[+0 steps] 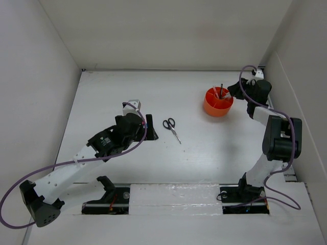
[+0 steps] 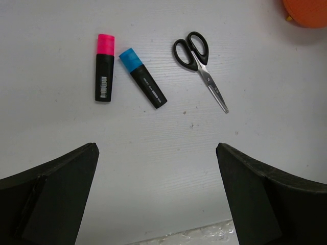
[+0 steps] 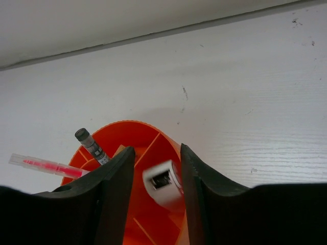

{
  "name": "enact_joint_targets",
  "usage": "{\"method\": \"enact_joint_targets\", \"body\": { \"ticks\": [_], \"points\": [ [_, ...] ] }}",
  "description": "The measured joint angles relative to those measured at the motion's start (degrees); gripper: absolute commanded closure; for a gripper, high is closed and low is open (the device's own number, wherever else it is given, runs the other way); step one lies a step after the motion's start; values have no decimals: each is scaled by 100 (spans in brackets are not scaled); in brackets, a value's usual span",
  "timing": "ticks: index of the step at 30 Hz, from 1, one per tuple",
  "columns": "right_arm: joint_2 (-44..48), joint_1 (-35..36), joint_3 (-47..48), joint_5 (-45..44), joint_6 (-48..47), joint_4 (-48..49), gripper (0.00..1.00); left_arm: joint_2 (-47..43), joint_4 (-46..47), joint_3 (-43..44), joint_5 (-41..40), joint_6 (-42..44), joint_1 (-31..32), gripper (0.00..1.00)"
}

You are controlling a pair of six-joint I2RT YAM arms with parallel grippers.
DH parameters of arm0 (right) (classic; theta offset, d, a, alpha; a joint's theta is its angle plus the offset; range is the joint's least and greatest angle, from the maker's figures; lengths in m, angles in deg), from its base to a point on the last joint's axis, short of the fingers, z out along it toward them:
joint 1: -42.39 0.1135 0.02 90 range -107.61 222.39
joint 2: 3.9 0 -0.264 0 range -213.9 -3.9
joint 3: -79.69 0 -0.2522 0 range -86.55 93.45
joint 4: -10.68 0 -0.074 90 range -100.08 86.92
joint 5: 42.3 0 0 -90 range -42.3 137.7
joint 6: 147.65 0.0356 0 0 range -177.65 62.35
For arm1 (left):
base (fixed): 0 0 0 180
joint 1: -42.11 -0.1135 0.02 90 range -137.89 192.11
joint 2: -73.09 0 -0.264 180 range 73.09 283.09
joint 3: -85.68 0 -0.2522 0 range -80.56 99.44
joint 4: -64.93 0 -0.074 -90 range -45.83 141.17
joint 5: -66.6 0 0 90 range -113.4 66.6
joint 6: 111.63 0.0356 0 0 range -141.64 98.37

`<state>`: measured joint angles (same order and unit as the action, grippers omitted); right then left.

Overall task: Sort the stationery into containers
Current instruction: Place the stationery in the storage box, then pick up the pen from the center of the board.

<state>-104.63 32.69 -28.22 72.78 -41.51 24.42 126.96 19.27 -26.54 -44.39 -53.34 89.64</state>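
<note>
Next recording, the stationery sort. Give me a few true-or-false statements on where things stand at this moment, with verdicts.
1. The scissors lie on the table, outside the orange organiser. True.
2. Both highlighters are already in the organiser. False: the pink-capped highlighter and the blue-capped highlighter lie on the table beside the scissors.
3. The left gripper is wide open with nothing between its fingers. True.
4. The right gripper hovers over the scissors. False: it is above the organiser, with a small whitish item between its fingers.
5. A pink pen juts out past the organiser's rim. True.
</note>
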Motion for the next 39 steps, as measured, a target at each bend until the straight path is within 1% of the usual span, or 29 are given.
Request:
{"method": "enact_joint_targets", "body": {
  "ticks": [7, 11, 13, 14, 15, 16, 19, 21, 23, 25, 28, 29, 31, 32, 34, 37, 39],
  "points": [
    [199, 0, 0, 0, -11, 2, 50, 0, 0, 0, 0, 0, 0, 1],
    [332, 0, -9, -9, 13, -7, 47, 0, 0, 0, -4, 0, 0, 1],
    [452, 0, -20, -52, 74, -17, 35, 0, 0, 0, -13, -4, 0, 1],
    [531, -2, -20, -98, 120, -28, 26, 2, -2, 0, -17, -4, 0, 1],
    [608, -2, -20, -146, 170, -39, 23, 9, -2, 0, -31, -9, 0, 1],
    [704, -2, -17, -225, 192, -85, 0, 22, -2, 0, -61, -11, 0, 1],
    [986, 33, 92, -494, 256, -380, 0, 98, -9, 0, -151, -46, 0, 1],
    [1180, 164, 286, -870, 262, -732, 0, 192, -26, 0, -234, -96, 0, 1],
    [1379, 466, 597, -1410, 146, -1174, 0, 267, -76, 0, -334, -157, 0, 1],
    [1604, 1106, 1045, -2441, -48, -1803, 0, 341, -142, 0, -490, -267, 0, 1],
    [1919, 2616, 1679, -4144, -372, -2334, 0, 457, -284, 11, -772, -459, 0, 1],
    [2039, 3067, 1770, -4520, -422, -2404, 0, 522, -348, 28, -861, -520, 0, 1],
    [2358, 3851, 1786, -4732, -562, -2553, 0, 675, -448, 72, -990, -623, -42, 1],
    [2529, 4052, 1755, -4732, -612, -2623, 0, 748, -476, 87, -994, -651, -116, 1],
    [2809, 4153, 1659, -4723, -662, -2710, 0, 876, -479, 98, -903, -678, -452, 1],
    [3060, 4221, 1414, -4765, -632, -2828, 0, 994, -372, 98, -566, -581, -1351, 1],
    [3191, 4454, 1058, -4675, -592, -2900, 0, 1049, -284, 98, -378, -509, -1847, 1]
  ]
}}
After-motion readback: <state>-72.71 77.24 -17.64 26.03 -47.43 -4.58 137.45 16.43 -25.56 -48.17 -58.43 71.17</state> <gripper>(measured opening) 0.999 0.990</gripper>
